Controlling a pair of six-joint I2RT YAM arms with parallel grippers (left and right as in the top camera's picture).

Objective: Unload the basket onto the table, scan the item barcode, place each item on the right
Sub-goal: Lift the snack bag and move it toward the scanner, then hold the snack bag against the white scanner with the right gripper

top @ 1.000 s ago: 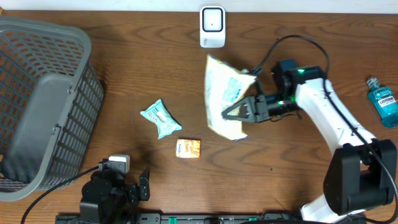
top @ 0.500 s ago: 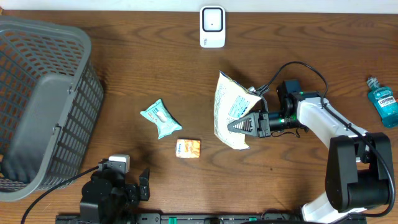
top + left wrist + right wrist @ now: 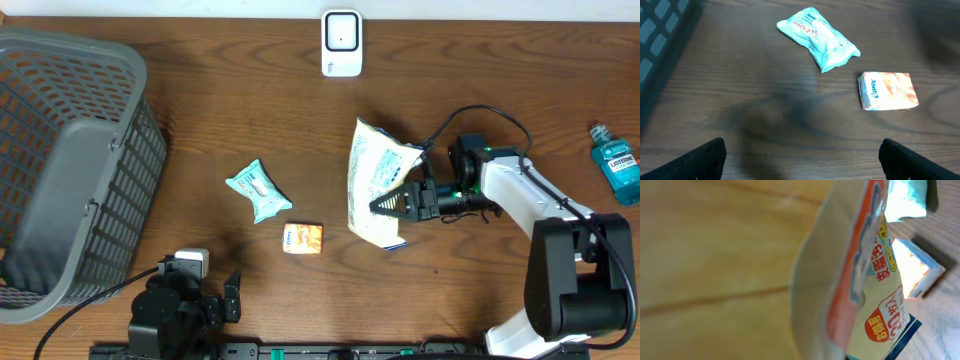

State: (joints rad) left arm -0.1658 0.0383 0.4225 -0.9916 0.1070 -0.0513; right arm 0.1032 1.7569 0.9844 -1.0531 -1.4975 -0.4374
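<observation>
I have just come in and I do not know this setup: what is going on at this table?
The right arm holds a large printed pouch, its jaws shut on it, in the middle of the table, apart from the white scanner at the far edge. The left arm sits at the near edge with jaws open, holding nothing. A teal wipes pack and a small orange box lie untouched left of the pouch.

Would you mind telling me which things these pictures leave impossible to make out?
Barcode on the bag: not visible overhead; the right wrist view is too close and blurred.
Right gripper: its contact with the bag is hidden by the bag in the right wrist view.
Basket: cut off by the overhead view's left edge.
Mouthwash bottle label: too small overhead.
</observation>
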